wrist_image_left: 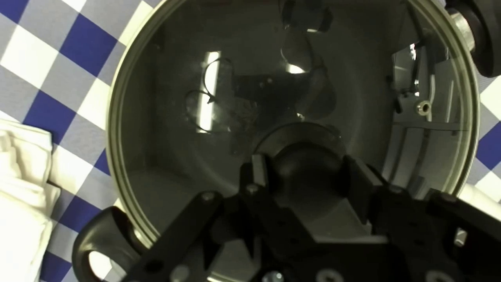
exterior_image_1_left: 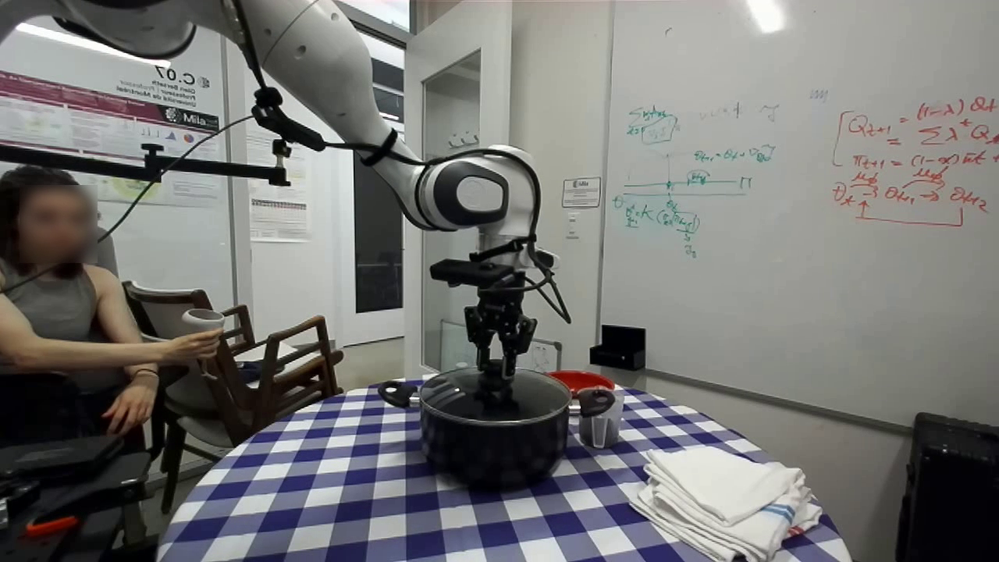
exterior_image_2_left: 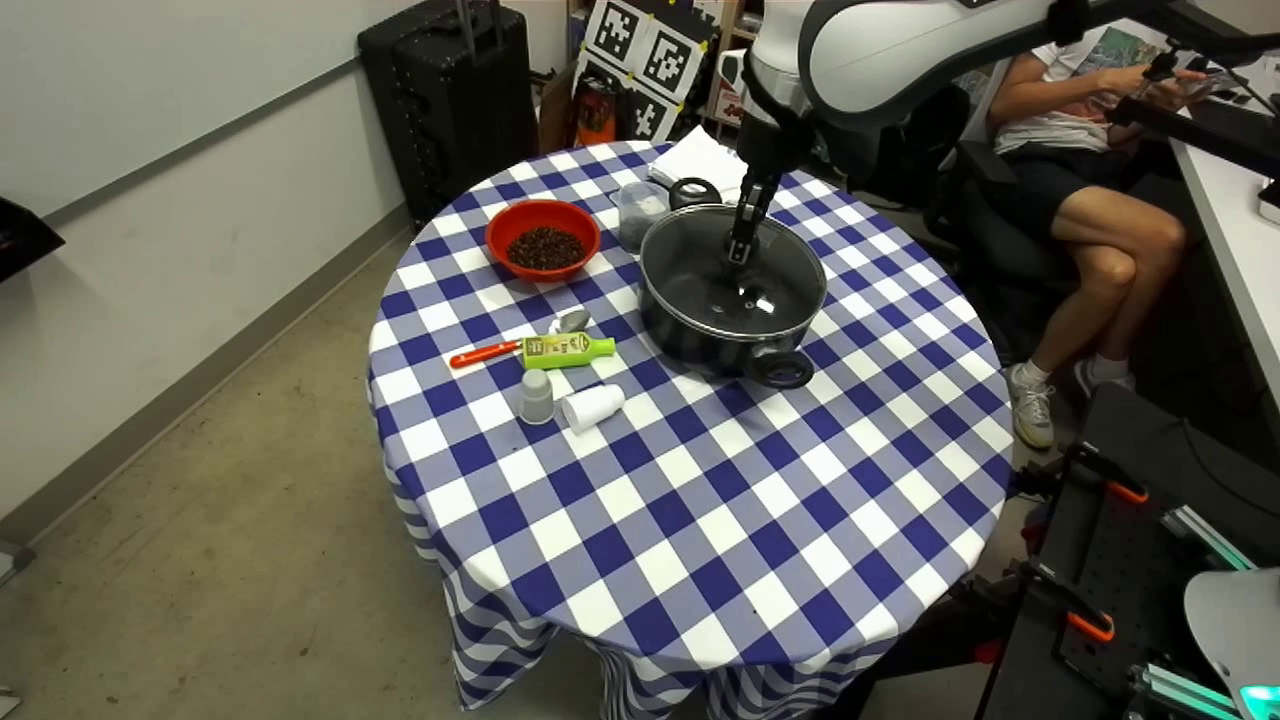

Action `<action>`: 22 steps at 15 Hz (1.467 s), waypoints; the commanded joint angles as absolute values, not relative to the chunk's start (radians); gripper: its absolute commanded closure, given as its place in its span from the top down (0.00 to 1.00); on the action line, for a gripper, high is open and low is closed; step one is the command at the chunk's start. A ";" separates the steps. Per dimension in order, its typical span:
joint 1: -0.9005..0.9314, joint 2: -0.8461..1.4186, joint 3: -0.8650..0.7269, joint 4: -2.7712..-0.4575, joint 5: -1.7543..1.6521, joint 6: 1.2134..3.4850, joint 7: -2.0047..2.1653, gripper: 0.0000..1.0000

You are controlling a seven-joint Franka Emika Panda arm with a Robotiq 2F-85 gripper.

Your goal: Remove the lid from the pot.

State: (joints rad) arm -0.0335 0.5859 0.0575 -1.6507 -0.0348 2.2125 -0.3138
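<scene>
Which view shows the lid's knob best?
The wrist view: it looks down on the knob, round and dark between the fingers, though contact is unclear. In both exterior views the gripper covers much of it and its outline is hard to pick out.

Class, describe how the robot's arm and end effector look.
The smooth, curved white robot arm has a rounded dark grey joint cover and black cables strapped along it. The angular black end effector has two jointed fingers and silvery screws.
</scene>
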 commanded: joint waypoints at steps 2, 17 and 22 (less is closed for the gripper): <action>-0.041 0.600 0.058 -1.618 -0.035 2.183 -0.318 0.25; -0.120 0.076 0.035 -1.976 -0.008 2.219 -0.523 0.25; -0.162 -0.070 -0.074 -2.186 -0.021 2.262 -0.530 0.25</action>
State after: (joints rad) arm -0.1491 0.0396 -0.0217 -2.0377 -0.0237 2.2122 -0.5077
